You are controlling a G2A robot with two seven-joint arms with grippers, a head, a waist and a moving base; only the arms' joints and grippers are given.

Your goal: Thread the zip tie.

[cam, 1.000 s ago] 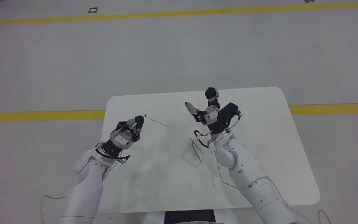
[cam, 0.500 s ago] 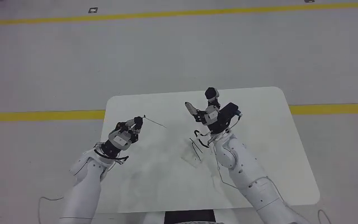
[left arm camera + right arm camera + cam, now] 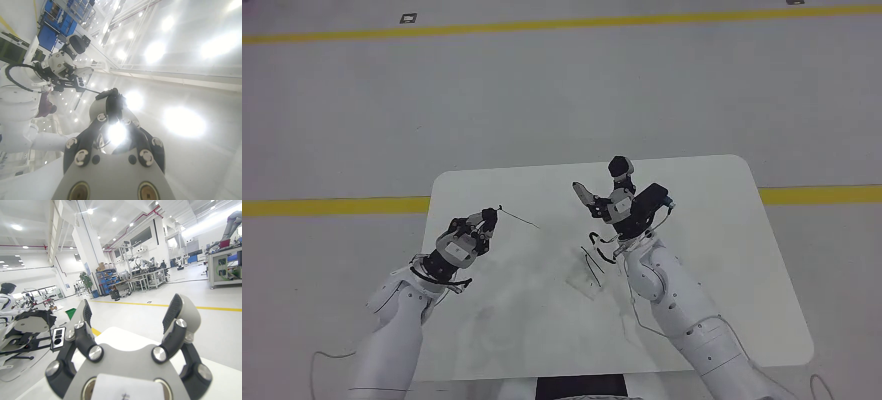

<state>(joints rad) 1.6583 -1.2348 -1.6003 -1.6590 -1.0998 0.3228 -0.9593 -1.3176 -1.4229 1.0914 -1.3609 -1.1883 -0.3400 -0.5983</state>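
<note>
A thin black zip tie sticks out to the right of my left gripper, which is shut on its end above the table's left part. In the left wrist view the shut fingertips of that gripper pinch the tie, which points toward the other arm. My right gripper is held up over the table's middle with its jaws wide apart and nothing between them. The right wrist view shows its ribbed pads spread and the gripper open, a gap away from the tie's free tip.
The white table has rounded corners. A clear packet with several black ties lies just in front of the right gripper, near the table's middle. Bare tabletop stretches to the right and along the front edge.
The left forearm has shifted very slightly. Both grippers and the zip tie stay where they were.
</note>
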